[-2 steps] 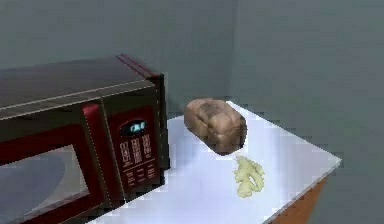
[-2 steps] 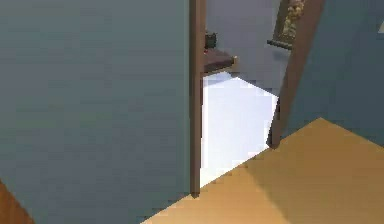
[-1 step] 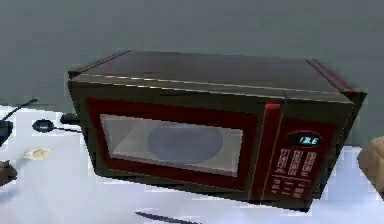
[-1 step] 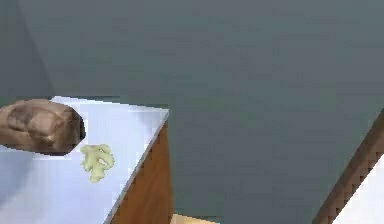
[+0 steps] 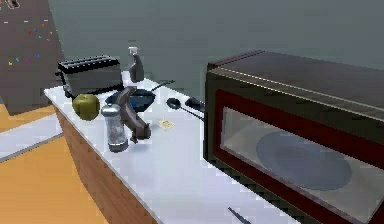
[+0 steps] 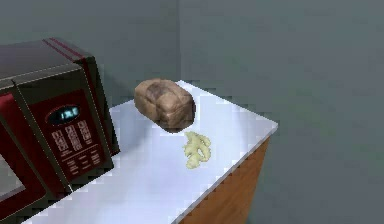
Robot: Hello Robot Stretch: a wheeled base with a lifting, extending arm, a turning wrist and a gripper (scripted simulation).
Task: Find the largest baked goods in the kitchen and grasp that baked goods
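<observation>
Loaf: one brown loaf (image 6: 163, 105), the only baked thing to be seen. It lies on the white counter (image 6: 240, 125) toward its far edge, just beside the microwave (image 6: 55, 120).
Long axis: it runs slantwise in the arm side view, from upper left to lower right. A grasp across the shorter width looks the better fit.
Way to the loaf: it sits left of the middle of the arm side view and partway up. I judge that the arm's line falls to its right, so the base probably needs a small shift before any reach.
Gripper: whether it is released or grasping cannot be told.
Near the loaf: one pale yellow crumpled scrap (image 6: 198, 148) on the counter, close below the loaf but apart from it.
Farther along the counter: one toaster (image 5: 88, 73), one spray bottle (image 5: 134, 64), one green apple (image 5: 86, 104), one grinder (image 5: 117, 128), one dark pan (image 5: 140, 98).
</observation>
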